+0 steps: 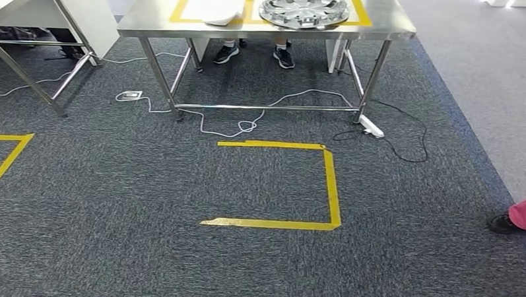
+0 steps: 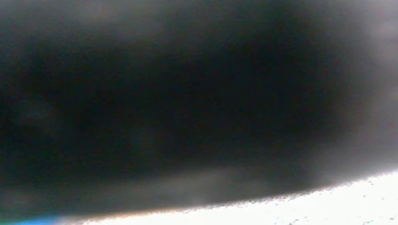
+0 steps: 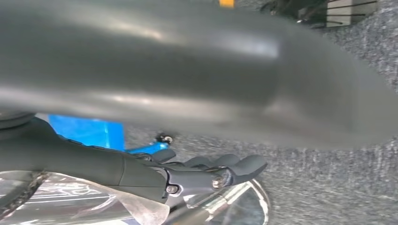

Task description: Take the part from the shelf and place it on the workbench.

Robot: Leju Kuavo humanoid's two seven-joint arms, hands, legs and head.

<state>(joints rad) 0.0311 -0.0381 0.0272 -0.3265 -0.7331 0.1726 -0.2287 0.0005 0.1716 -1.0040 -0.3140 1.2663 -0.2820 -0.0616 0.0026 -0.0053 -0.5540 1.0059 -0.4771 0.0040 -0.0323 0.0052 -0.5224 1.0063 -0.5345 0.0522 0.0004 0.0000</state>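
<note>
My right hand (image 3: 206, 174) has its fingers curled over the rim of the plastic-wrapped part (image 3: 230, 206), well short of the counter (image 1: 146, 19); it looks stiff but slippery in that film, so I'd grip the rim, and I can't tell what the left hand is doing.

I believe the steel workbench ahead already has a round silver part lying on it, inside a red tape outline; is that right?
Nearly: the tape outline is yellow, not red. The head view shows the round silver part lying on the steel workbench inside that yellow outline.
</note>
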